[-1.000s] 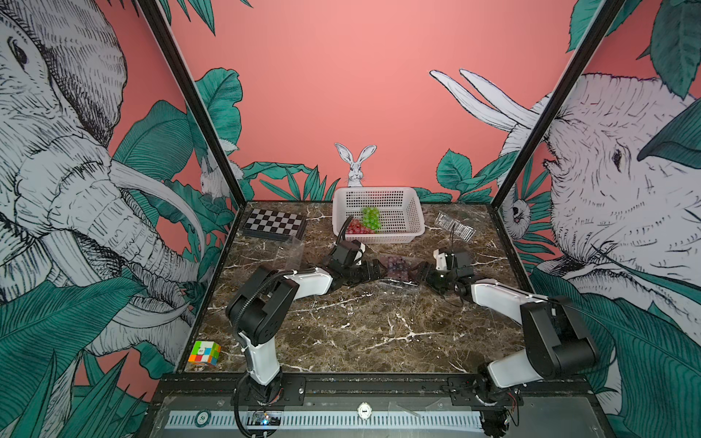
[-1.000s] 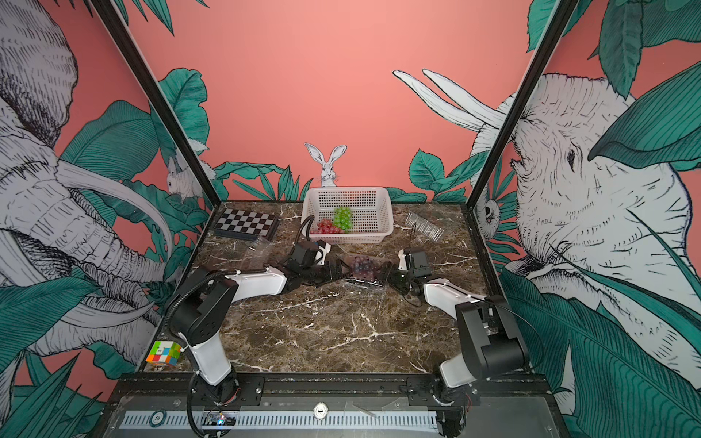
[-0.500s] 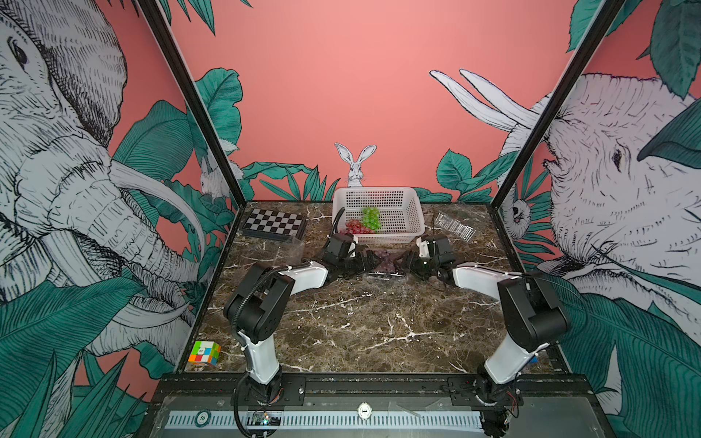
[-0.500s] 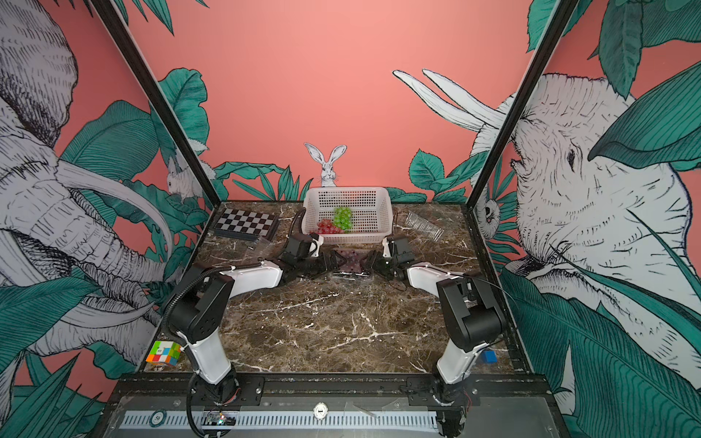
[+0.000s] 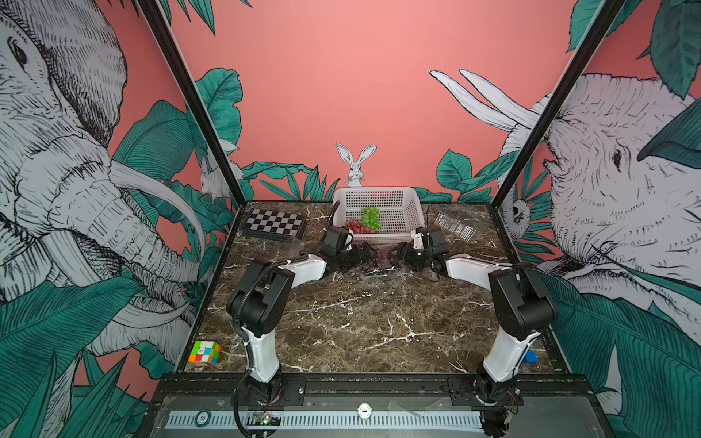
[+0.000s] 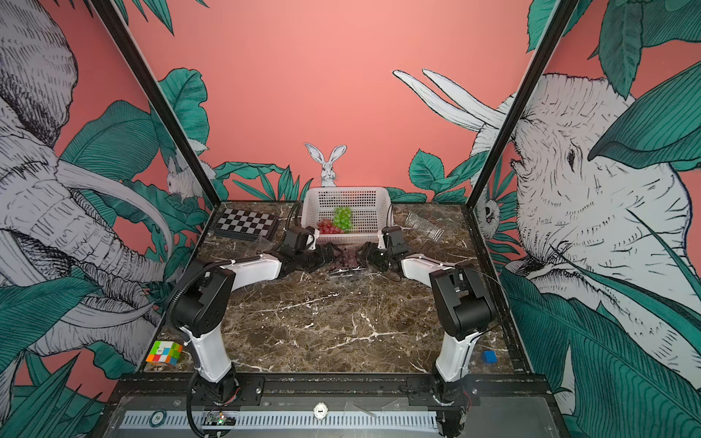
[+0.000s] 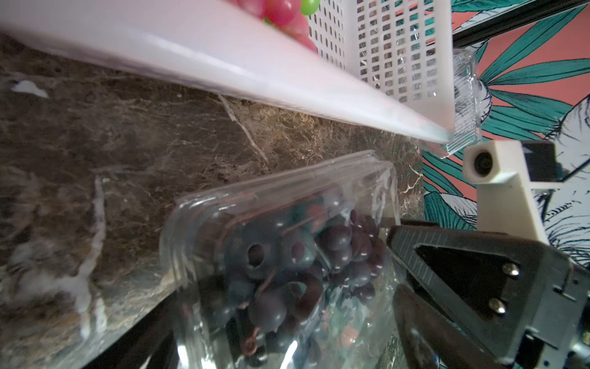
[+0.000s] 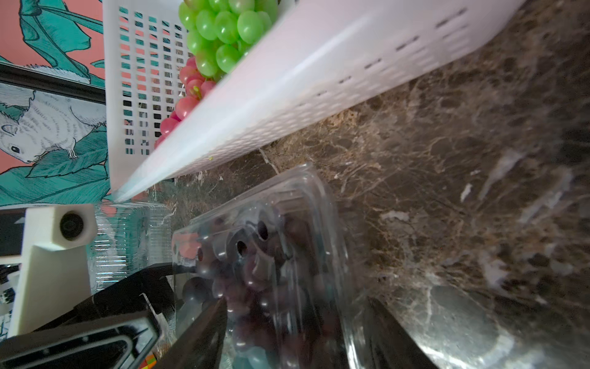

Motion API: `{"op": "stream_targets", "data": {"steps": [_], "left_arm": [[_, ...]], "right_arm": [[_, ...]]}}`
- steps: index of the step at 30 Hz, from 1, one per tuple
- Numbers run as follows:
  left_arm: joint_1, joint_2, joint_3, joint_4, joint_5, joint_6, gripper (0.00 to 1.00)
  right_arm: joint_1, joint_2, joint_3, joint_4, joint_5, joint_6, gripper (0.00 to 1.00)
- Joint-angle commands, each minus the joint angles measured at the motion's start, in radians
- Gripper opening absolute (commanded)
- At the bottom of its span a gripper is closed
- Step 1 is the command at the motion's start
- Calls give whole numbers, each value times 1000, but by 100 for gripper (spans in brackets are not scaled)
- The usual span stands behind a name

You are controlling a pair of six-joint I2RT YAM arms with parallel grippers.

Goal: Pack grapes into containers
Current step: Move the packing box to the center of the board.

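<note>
1. Clear punnet (image 5: 379,265) of dark grapes (image 7: 335,239): on the desk (image 5: 360,322), just in front of the white basket (image 5: 379,195), between the two arms. Single berries can be made out only in the wrist views.
2. Left fingers (image 5: 363,253): spread wide at one end of the punnet.
3. Right fingers (image 8: 207,332): apart, flanking the opposite end. Cannot tell whether they press the walls.
4. Green grapes (image 8: 223,28), red grapes (image 8: 188,105): in the basket.
5. Empty clear container (image 5: 454,226): beside the basket, on the right arm's side.
6. Top views only: chessboard (image 5: 274,224), blue block. Rubik's cube (image 6: 164,352): also a bit in the right wrist view.
</note>
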Motion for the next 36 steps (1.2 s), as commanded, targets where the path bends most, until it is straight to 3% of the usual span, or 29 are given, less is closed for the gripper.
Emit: {"op": "stream_targets", "data": {"steps": [1, 16, 23, 25, 31, 36], "left_arm": [[7, 4, 52, -26, 6, 20, 99], [48, 6, 88, -124, -10, 86, 99], [63, -70, 41, -200, -57, 125, 99], [62, -102, 31, -218, -66, 136, 99], [51, -214, 27, -252, -114, 168, 99], [-29, -228, 99, -213, -121, 162, 99]], "right_arm": [[12, 18, 13, 55, -7, 22, 66], [4, 29, 33, 23, 2, 0, 72], [-27, -41, 16, -72, 22, -74, 86], [-42, -86, 1, -102, 39, -99, 98], [-61, -271, 57, -356, 247, -275, 98], [-101, -268, 202, -491, 456, -355, 98]]}}
